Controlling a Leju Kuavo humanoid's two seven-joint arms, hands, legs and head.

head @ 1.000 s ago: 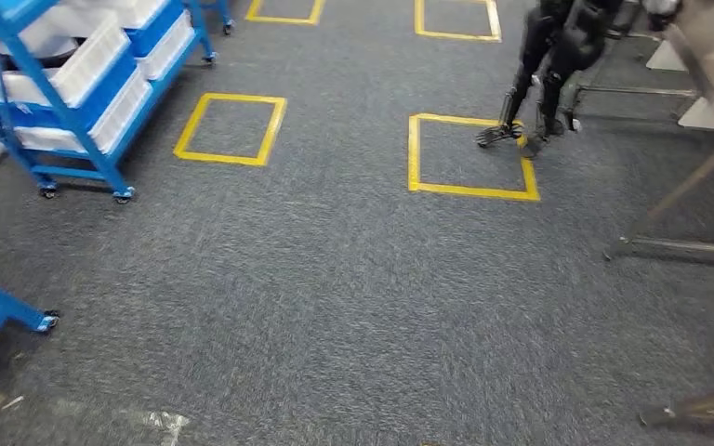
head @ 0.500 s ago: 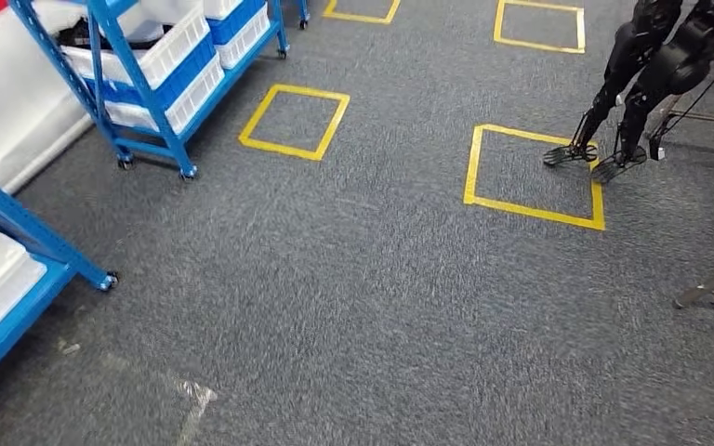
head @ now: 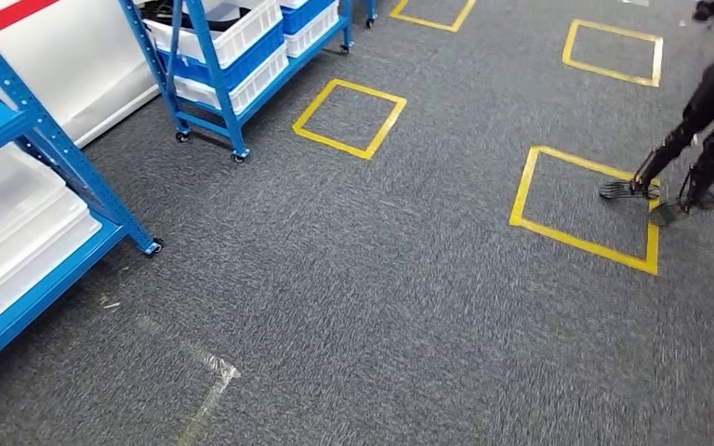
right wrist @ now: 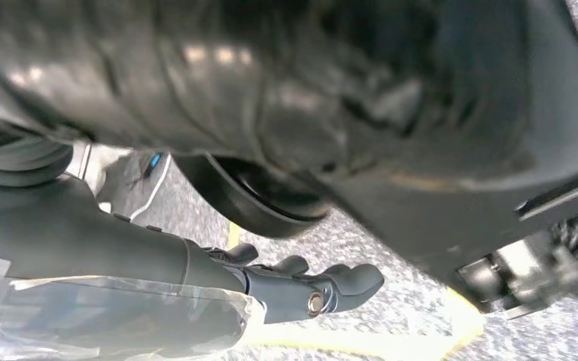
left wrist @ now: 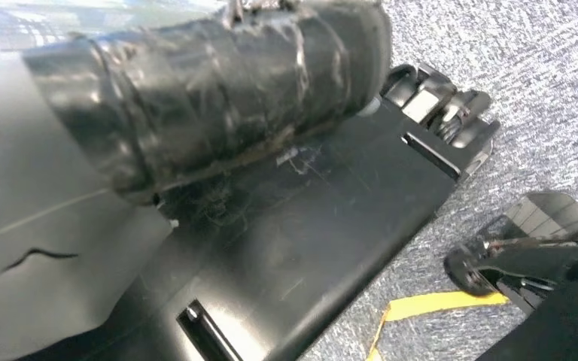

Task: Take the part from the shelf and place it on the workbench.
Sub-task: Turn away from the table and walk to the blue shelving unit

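On a grey carpet (head: 363,279) marked with yellow tape squares, the robot's head camera looks down at 2 blue wheeled racks along the left side: a near shelf (head: 56,153) carrying clear white trays (head: 14,232), and a farther shelf (head: 206,56) stacked with white and blue crates. Dark items (head: 195,13) lie in the top white crate (head: 246,32) of that farther shelf, too small to say whether they are the part. A white wall panel (head: 84,65) with a red stripe stands behind the racks. 1 yellow square (head: 309,119) lies just beside the farther shelf's wheels, a 2nd (head: 523,186) sits well to the right, and a 3rd (head: 572,46) is beyond it near the top edge. The black legs of another robot (head: 697,130) stand at the 2nd square's far corner, 1 foot touching the tape. A strip of clear tape (head: 209,381) is stuck to the carpet in the foreground. From the left wrist, the left hand (left wrist: 196,98) appears as a grey cover and a thick thumb wrapped in black tape, its fingers hidden, so its grasp cannot be told. From the right wrist, the right hand (right wrist: 301,289) hangs above the carpet with dark fingers loosely extended and nothing between them
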